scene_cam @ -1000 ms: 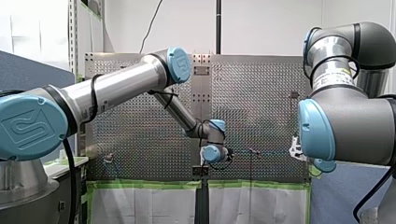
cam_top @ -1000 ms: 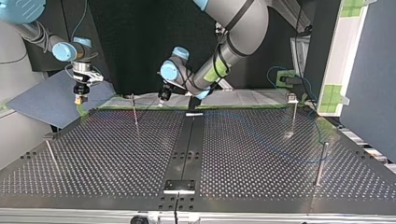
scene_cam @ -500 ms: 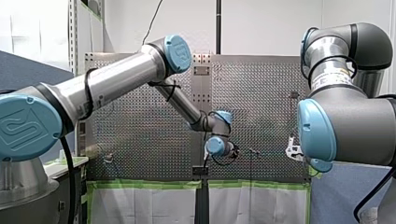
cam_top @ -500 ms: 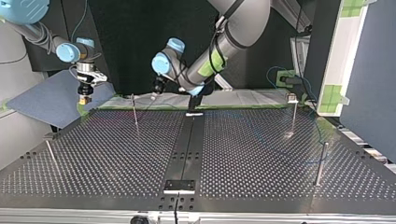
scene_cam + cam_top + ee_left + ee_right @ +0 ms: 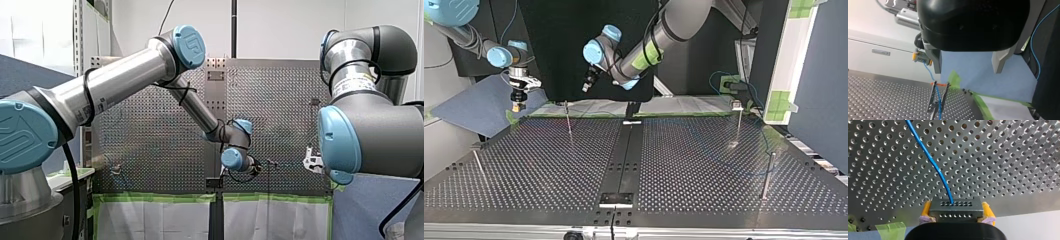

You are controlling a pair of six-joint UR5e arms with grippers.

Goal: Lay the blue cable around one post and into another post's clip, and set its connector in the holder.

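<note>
My right gripper [image 5: 956, 214] is shut on the dark grey connector [image 5: 955, 208], gripped between its yellow pads [image 5: 926, 210]. The blue cable [image 5: 930, 157] runs from the connector out over the perforated table [image 5: 1010, 170]. In the top view my right gripper [image 5: 517, 103] hangs at the far left edge of the table. My left gripper [image 5: 967, 71] is open and holds nothing. Ahead of it the connector [image 5: 919, 57] hangs, and the cable [image 5: 936, 90] drops from it into a forked clip post [image 5: 934, 100]. In the top view my left gripper [image 5: 587, 86] is raised behind and to the right of that post [image 5: 568, 119].
Thin posts stand at the top view's right [image 5: 738, 124], near right [image 5: 767, 175] and near left [image 5: 479, 166]. A black strip [image 5: 626, 150] with a white plate [image 5: 616, 199] runs down the table's middle. Green tape [image 5: 955, 78] marks the table's far edge, and a green-taped fixture [image 5: 730, 84] holds a cable loop.
My left arm has lifted and swung toward the top view's left, away from the table's edge. My right gripper, still holding the connector, has drifted slightly toward the clip post.
</note>
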